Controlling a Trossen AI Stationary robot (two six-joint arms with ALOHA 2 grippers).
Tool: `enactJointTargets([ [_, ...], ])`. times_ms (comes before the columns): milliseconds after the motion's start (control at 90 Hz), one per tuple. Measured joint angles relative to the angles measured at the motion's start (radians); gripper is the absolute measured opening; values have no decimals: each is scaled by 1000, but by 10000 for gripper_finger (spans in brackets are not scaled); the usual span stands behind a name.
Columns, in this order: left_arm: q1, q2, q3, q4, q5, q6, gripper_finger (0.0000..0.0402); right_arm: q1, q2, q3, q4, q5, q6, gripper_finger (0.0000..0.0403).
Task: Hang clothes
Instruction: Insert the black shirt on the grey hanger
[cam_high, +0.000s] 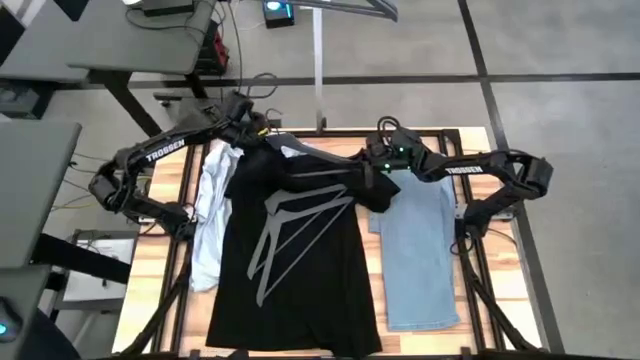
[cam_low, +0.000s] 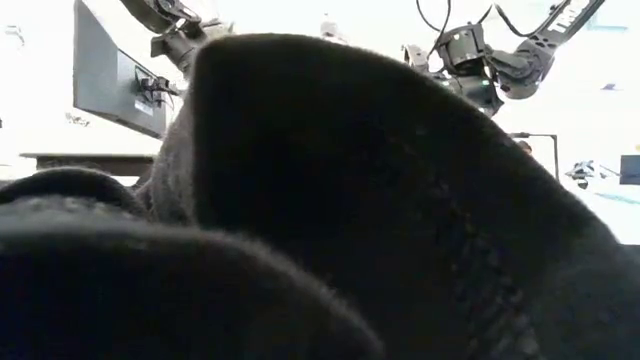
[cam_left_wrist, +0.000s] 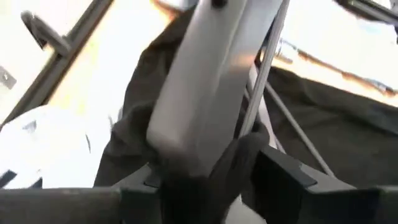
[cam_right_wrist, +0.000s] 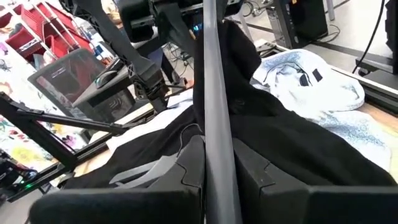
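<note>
Between the two claws, a grey hanger (cam_high: 330, 160) is being worked into the black t-shirt (cam_high: 295, 270). The left gripper (cam_high: 262, 133) clamps one hanger end, the right gripper (cam_high: 368, 172) pinches its bar. Next, I judge, comes lifting both evenly.

Low view, as I see it: black t-shirt (cam_low: 330, 220) fabric fills nearly everything; both arms enter above it; grey monitor (cam_low: 105, 75) stands behind, upper left.

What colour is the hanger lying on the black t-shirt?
Grey hanger, clearest in the high view.
</note>
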Motion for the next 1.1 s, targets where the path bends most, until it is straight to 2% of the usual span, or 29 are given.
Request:
enactJointTargets([
  [122,-13,0,0,24,0,-18,133,2,0,0,-1,-4,-3,30],
  [211,-16,0,0,29,0,-20,77,6,0,0,-5,-8,-3,30],
  [278,-17,-1,0,24,48,-12,40,6,0,-2,-12,-17,-14,30],
  [344,-19,-3,2,21,47,-13,40,6,0,-3,-17,-16,-10,43],
  [456,-25,2,47,-21,38,20,32,-2,0,3,1,10,6,88],
  [644,-21,0,188,-158,17,99,30,-39,-59,57,-78,-18,29,140],
  [722,-18,0,232,-227,0,133,28,-68,-111,104,-161,-32,31,151],
  [889,-18,0,272,-271,-4,164,27,-141,-218,179,-343,-58,37,162],
  [1033,-25,0,272,-271,-3,173,27,-224,-277,211,-340,-31,59,163],
  [1100,-26,0,272,-269,0,175,27,-281,-282,229,-362,-8,131,165],
])
